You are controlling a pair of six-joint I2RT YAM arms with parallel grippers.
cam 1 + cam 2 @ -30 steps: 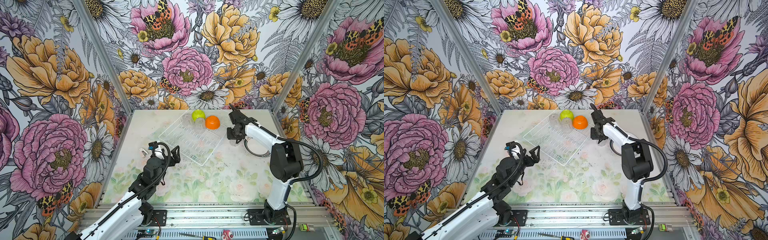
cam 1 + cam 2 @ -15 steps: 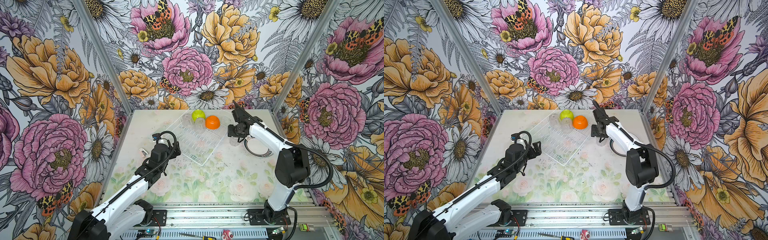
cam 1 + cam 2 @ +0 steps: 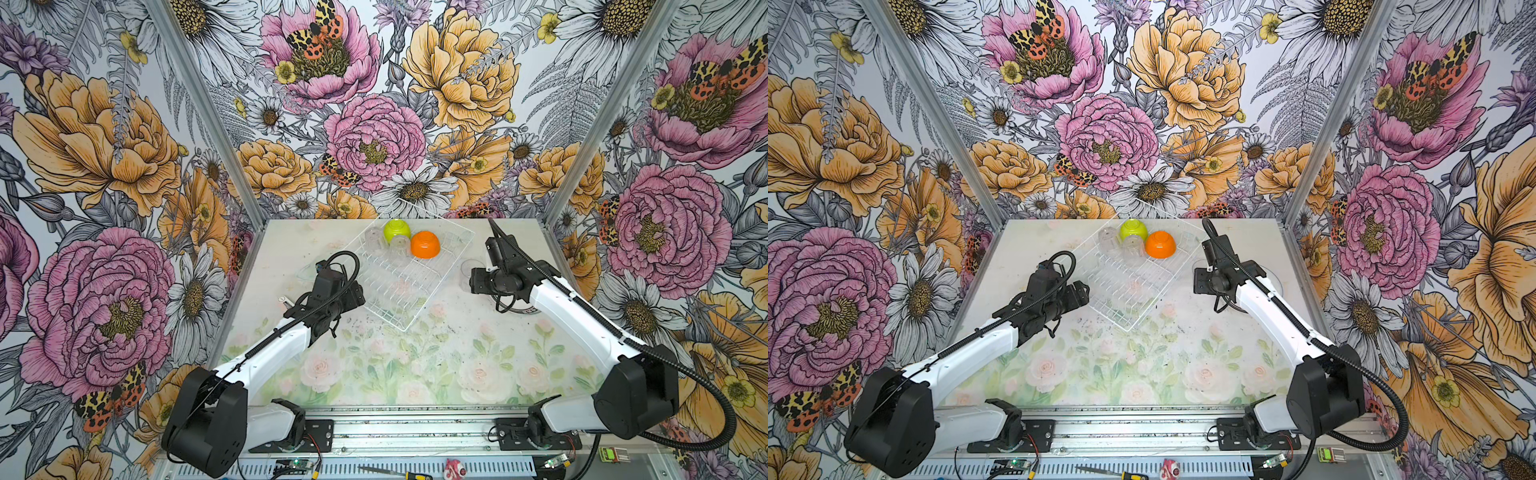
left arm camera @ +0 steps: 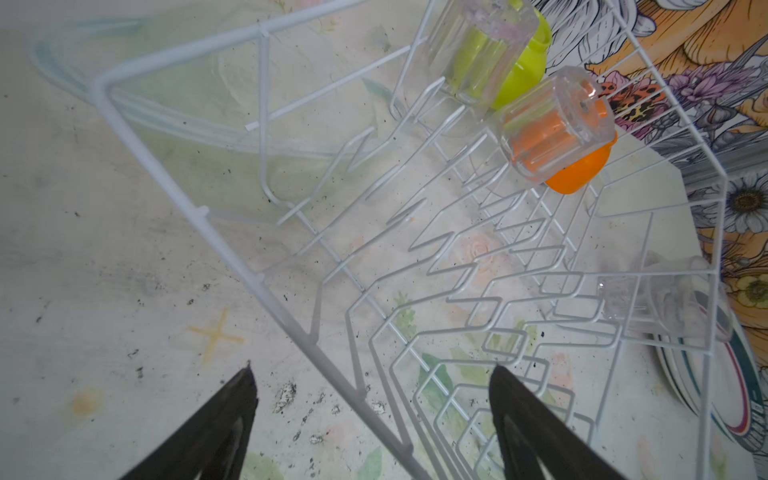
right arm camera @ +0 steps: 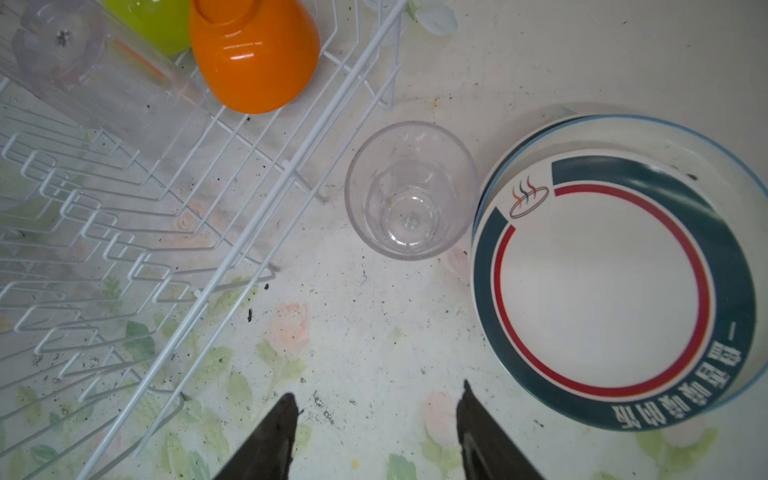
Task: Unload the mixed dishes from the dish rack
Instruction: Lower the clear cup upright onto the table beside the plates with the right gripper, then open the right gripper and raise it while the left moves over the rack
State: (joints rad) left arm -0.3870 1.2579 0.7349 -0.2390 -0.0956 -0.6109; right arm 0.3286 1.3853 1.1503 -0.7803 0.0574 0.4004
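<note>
The dish rack [image 3: 399, 286] [image 3: 1129, 286] is a white wire basket at mid-table. At its far end a lime-green bowl [image 3: 397, 230] and an orange bowl [image 3: 425, 244] lie upside down beside two clear tumblers [image 4: 478, 45] [image 4: 552, 124]. A third tumbler [image 5: 411, 191] stands upright on the table just right of the rack, next to stacked plates [image 5: 602, 291] with teal and red bands. My left gripper [image 4: 372, 372] is open and straddles the rack's left rim [image 4: 291, 324]. My right gripper [image 5: 376, 395] is open over bare table, short of the tumbler.
A clear, faintly green dish [image 3: 307, 272] lies on the table left of the rack. A small metal piece [image 3: 284, 300] sits near the left arm. In both top views the right arm covers part of the plate stack [image 3: 1273, 282]. Flowered walls close the table in.
My left arm stretched forward and down to the rack's left rim, and its jaws narrowed a little. The right jaws widened and the gripper drew slightly back from the tumbler.
</note>
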